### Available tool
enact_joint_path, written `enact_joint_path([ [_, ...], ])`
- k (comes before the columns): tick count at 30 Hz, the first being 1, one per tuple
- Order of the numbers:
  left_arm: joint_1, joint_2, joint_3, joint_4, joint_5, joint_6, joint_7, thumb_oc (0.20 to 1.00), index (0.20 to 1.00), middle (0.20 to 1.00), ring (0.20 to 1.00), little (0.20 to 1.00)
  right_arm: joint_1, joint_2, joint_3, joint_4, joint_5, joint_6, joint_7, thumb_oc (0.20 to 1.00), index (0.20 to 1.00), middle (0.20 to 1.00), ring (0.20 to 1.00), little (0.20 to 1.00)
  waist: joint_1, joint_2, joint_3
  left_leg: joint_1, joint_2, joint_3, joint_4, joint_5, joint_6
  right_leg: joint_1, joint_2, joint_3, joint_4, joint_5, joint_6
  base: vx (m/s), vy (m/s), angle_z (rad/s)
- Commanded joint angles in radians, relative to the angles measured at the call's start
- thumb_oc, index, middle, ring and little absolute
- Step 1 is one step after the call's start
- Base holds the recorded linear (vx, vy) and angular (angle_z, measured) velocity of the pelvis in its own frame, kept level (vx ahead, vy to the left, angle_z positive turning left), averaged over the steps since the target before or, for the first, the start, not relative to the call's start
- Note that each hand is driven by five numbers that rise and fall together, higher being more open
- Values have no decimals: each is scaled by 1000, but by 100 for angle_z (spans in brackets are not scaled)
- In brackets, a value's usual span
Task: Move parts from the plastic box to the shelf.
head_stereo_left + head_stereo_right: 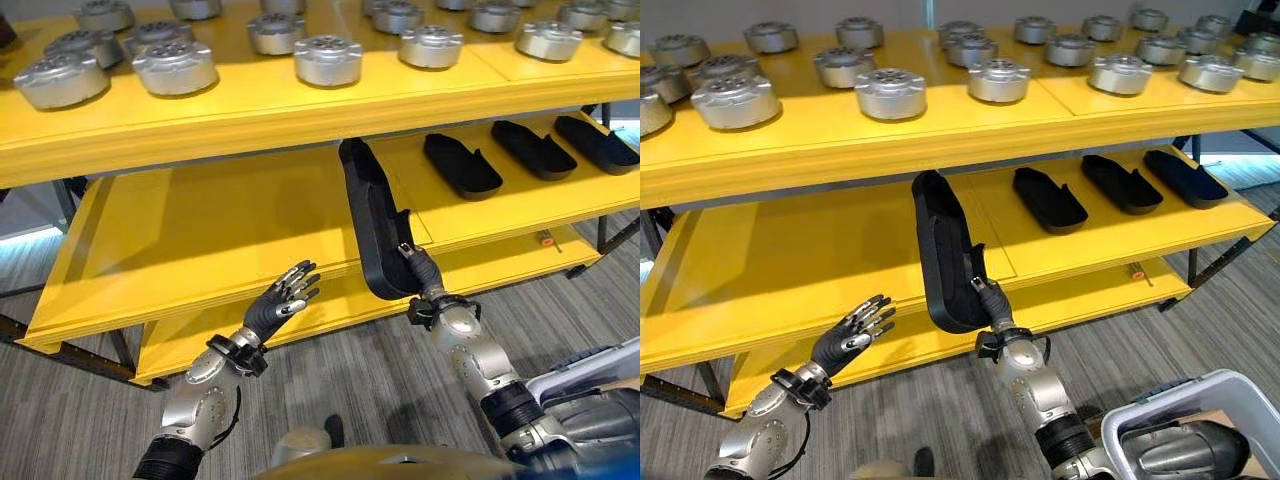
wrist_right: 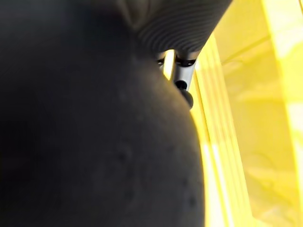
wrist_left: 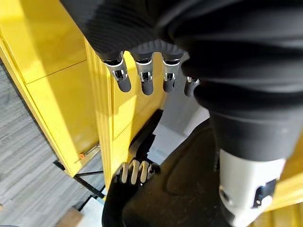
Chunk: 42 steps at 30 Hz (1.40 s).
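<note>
Three black parts [image 1: 1050, 200] lie on shelf [image 1: 840, 260].

Light is bright and even from above. The yellow shelf [image 1: 250, 110] top board glares softly between the silver round parts [image 1: 890, 92], which carry pale highlights. The middle board below lies in the top board's shadow at its back and brightens toward its front edge. The long black part [image 1: 375, 225] shows almost no surface detail. In the right wrist view that part is a dark, unfocused mass, and the yellow beside it is washed out.
</note>
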Motion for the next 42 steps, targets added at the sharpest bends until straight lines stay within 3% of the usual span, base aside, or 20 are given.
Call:
enact_joint_path([
  [1,-12,-9,-18,-70,-59,-48,-38,1000,1000,1000,1000,1000,-108,-3,-31,-26,27,-69,6,200,200,200,200,200,-16,0,2,31,45,35,-44,14,-48,6,100,23,-180,143,8,71,-56,96],
  [5,-25,-19,-29,-68,-40,-53,-24,1000,1000,1000,1000,1000,-139,-16,-35,-20,44,-36,32,200,200,200,200,200,-25,-30,13,68,43,12,-60,-15,-72,-19,88,9,-457,200,29,143,-120,35],
  [7,-20,-21,-34,-67,-30,-53,-33,1000,1000,1000,1000,1000,-140,-20,-39,-21,46,-29,28,200,200,200,200,200,-30,-34,16,78,40,-5,-60,-23,-75,-9,99,25,-523,220,35,184,-122,5],
  [8,-10,-20,-48,-69,-17,-51,-45,1000,1000,1000,1000,1000,-138,-22,-44,-17,46,-32,18,200,200,200,200,200,-39,-43,18,88,33,-34,-60,-33,-75,-22,107,75,-539,257,45,224,-147,22],
  [9,-6,-18,-58,-67,-13,-46,-60,1000,1000,1000,1000,1000,-133,-24,-46,-17,44,-33,6,200,200,200,200,200,-49,-44,21,95,33,-57,-60,-37,-75,-28,121,112,-542,258,46,263,-172,55],
  [12,-5,-18,-74,-60,0,-39,-88,1000,1000,1000,1000,1000,-112,-45,-62,-28,46,-28,7,200,200,200,200,200,-71,-38,22,102,40,-106,-60,-31,-84,-4,156,174,-555,215,31,191,-130,105],
  [18,18,-33,-64,-100,-32,-30,-45,1000,1000,1000,1000,1000,-83,-70,-57,-39,22,-7,34,200,200,200,200,200,-64,-34,-4,94,77,-83,-48,-8,-127,92,173,110,-562,122,-18,185,-163,44],
  [24,37,-50,-58,-113,-28,-20,-51,1000,1000,1000,1000,1000,-91,-81,-53,-13,19,-10,29,200,200,200,200,200,-52,-32,-10,56,102,-51,2,1,-153,146,182,74,-585,91,-48,112,-111,2],
  [31,29,-60,-66,-110,-36,-27,-20,1000,1000,1000,1000,1000,-76,-76,-54,14,27,5,10,200,200,200,200,200,-60,-26,-14,46,112,-36,20,2,-162,164,183,69,-585,72,-60,41,-71,11],
  [33,24,-64,-67,-99,-32,-34,-13,1000,1000,1000,1000,1000,-57,-74,-65,21,17,19,0,200,200,200,200,200,-79,-20,-17,43,117,25,68,-7,-166,168,183,51,-577,53,-71,1,-55,25],
  [34,22,-65,-69,-98,-36,-35,-14,1000,1000,1000,1000,1000,-52,-77,-66,19,14,18,0,200,200,200,200,200,-83,-18,-18,35,123,39,97,4,-171,168,183,45,-576,51,-76,-57,-14,25],
  [37,-2,-83,-88,-97,-23,-46,-19,1000,1000,1000,1000,1000,-40,-79,-66,28,-3,-5,-18,200,200,200,200,200,-93,-10,7,-75,185,52,295,131,-221,162,184,26,-558,47,-104,-104,39,16],
  [39,-18,-92,-95,-74,5,-75,-29,1000,1000,1000,1000,1000,-51,-88,-75,42,0,-6,-25,200,200,200,200,200,-113,-1,7,-56,233,78,248,142,-228,146,173,23,-541,46,-99,-61,300,30],
  [40,-22,-91,-100,-64,-20,-91,-25,1000,1000,1000,1000,1000,-65,-100,-79,54,10,-3,-22,200,200,200,200,200,-120,10,0,-26,264,63,168,172,-236,141,163,32,-536,46,-89,-4,434,37],
  [42,-27,-87,-97,-66,-35,-91,-16,1000,1000,1000,1000,1000,-71,-109,-85,52,12,4,-24,200,200,200,200,200,-123,15,-5,-15,282,49,129,195,-242,139,154,45,-538,48,-82,12,333,19],
])
